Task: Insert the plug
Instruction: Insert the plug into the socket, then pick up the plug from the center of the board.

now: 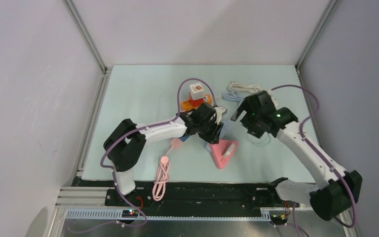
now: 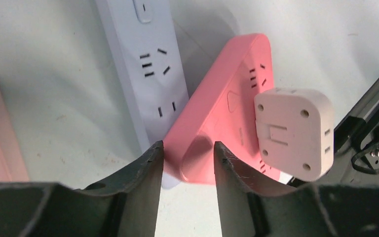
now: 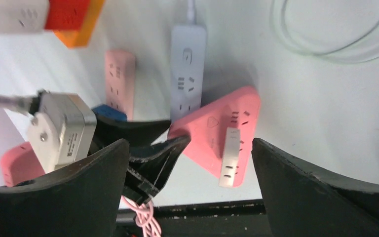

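Plug [image 2: 293, 133] looks seated in the pink power strip [image 2: 222, 84] (insertion seems done). Right hand [image 3: 190, 148] above the strip gapes empty; left hand [image 2: 188, 148] beside it, part-open, holds nothing.

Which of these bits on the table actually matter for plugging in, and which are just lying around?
In the job: white plug, pink triangular power strip it sits on, left pincer, right pincer.
Lying about: white power strip, small pink strip, orange and red cube, coiled white cable, pink cable.
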{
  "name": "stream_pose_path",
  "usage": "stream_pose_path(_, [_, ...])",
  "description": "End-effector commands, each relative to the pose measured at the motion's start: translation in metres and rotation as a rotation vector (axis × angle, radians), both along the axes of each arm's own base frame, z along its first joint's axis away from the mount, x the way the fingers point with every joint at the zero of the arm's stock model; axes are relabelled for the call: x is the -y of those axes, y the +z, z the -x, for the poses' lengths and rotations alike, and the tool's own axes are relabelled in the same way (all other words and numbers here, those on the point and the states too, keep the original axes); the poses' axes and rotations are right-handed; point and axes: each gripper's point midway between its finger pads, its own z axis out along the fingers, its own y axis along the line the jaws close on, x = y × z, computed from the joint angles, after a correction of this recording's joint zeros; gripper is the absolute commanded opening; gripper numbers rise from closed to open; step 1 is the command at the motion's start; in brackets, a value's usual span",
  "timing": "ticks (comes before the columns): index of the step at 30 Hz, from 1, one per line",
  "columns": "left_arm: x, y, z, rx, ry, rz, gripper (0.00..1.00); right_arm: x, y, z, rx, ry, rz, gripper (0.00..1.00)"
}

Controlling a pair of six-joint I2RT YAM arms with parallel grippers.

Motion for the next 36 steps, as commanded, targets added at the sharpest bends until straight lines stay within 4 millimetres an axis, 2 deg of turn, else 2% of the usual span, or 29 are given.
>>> stream_pose_path(1, [-0.004, 0.051, -0.002, 0.073, -0.008, 0.014, 0.47, 0.063, 0.027, 0.003, 0.062, -0.144, 0.091, 0.96])
stream_pose_path(4, [-0.004, 0.074, -0.007, 0.099, 0.010, 0.052, 0.50, 0.097, 0.034, 0.001, 0.097, -0.201, 0.145, 0.95])
stream_pose_path(6, [-0.003, 0.088, -0.010, 0.112, 0.020, 0.079, 0.52, 0.115, 0.036, -0.008, 0.119, -0.230, 0.167, 0.94])
stream_pose_path(9, [-0.004, 0.112, -0.018, 0.142, 0.040, 0.116, 0.54, 0.145, 0.024, -0.027, 0.113, -0.267, 0.202, 0.94])
stream_pose_path(10, [-0.005, 0.119, -0.020, 0.154, 0.047, 0.128, 0.55, 0.148, 0.022, -0.035, 0.123, -0.269, 0.189, 0.94])
stream_pose_path(11, [-0.007, 0.127, -0.025, 0.168, 0.059, 0.138, 0.55, 0.161, 0.012, -0.041, 0.093, -0.297, 0.197, 0.94])
stream_pose_path(12, [-0.008, 0.138, -0.027, 0.188, 0.067, 0.154, 0.62, 0.174, 0.010, -0.049, 0.099, -0.330, 0.187, 0.93])
stream_pose_path(13, [-0.011, 0.142, -0.030, 0.199, 0.073, 0.159, 0.67, 0.179, 0.000, -0.054, 0.072, -0.336, 0.192, 0.94])
stream_pose_path(14, [-0.014, 0.152, -0.032, 0.231, 0.074, 0.166, 0.80, 0.190, -0.001, -0.061, 0.081, -0.365, 0.192, 0.94])
stream_pose_path(15, [-0.017, 0.161, -0.032, 0.263, 0.067, 0.172, 0.92, 0.195, -0.011, -0.066, 0.058, -0.374, 0.196, 0.95])
stream_pose_path(16, [-0.019, 0.166, -0.035, 0.289, 0.072, 0.170, 0.96, 0.206, -0.019, -0.072, 0.046, -0.400, 0.194, 0.95])
stream_pose_path(17, [-0.022, 0.173, -0.037, 0.318, 0.066, 0.171, 0.99, 0.209, -0.021, -0.079, 0.055, -0.405, 0.174, 0.94])
stream_pose_path(20, [-0.028, 0.191, -0.044, 0.357, 0.081, 0.190, 1.00, 0.229, -0.042, -0.089, 0.017, -0.452, 0.151, 0.90])
stream_pose_path(23, [-0.030, 0.202, -0.046, 0.355, 0.086, 0.224, 1.00, 0.238, -0.055, -0.097, -0.006, -0.452, 0.152, 0.78])
stream_pose_path(25, [-0.030, 0.205, -0.047, 0.348, 0.084, 0.235, 1.00, 0.241, -0.066, -0.098, -0.043, -0.421, 0.171, 0.76])
stream_pose_path(28, [-0.033, 0.202, -0.050, 0.342, 0.091, 0.232, 1.00, 0.241, -0.085, -0.096, -0.103, -0.336, 0.181, 0.83])
stream_pose_path(31, [-0.035, 0.200, -0.054, 0.335, 0.100, 0.230, 1.00, 0.245, -0.101, -0.089, -0.182, -0.333, 0.169, 0.89])
stream_pose_path(36, [-0.038, 0.198, -0.059, 0.319, 0.109, 0.235, 1.00, 0.247, -0.115, -0.092, -0.213, -0.365, 0.154, 0.94])
